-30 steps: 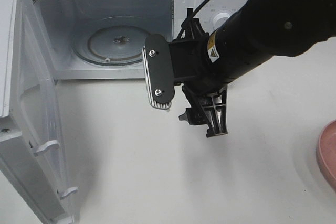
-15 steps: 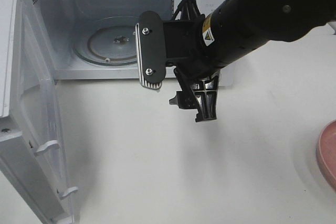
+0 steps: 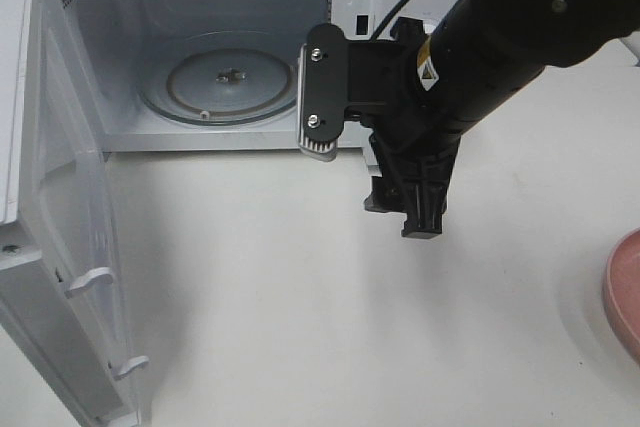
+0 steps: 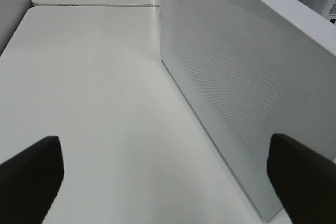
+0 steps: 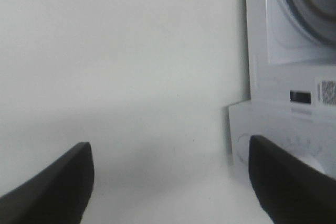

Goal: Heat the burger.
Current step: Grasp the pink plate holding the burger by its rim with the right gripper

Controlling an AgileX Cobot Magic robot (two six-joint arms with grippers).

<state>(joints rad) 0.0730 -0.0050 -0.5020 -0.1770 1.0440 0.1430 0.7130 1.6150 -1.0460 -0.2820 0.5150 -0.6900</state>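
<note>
**While both grippers hang open, burger out of sight**

Since no view shows the burger, its place relative to either pair of jaws cannot be told.

- Right gripper (image 3: 368, 182): hangs in front of the microwave (image 3: 230, 142), at the control-panel side of its opening and above the table (image 3: 300, 307). Jaws released and spread wide, gripping nothing. Its wrist view shows only bare table and the microwave's front between the two dark fingertips.
- Left gripper (image 4: 168, 182): seen in its own wrist view only. Jaws released and wide apart, empty, over the table just beside a white perforated panel of the microwave.
- Microwave: cavity open, glass turntable (image 3: 225, 82) bare.
- Door (image 3: 60, 227): swung fully out on the side away from the control panel.
- Pink plate (image 3: 625, 292): on the table well apart from the microwave, past the control-panel side, cut off by the edge of the high view. The part that shows carries nothing.

Changes against the frame one second earlier:
- The right gripper has moved sideways toward the control panel.
- Its arm now hides the white dial that showed before.
- Microwave, door, turntable and plate are unchanged
</note>
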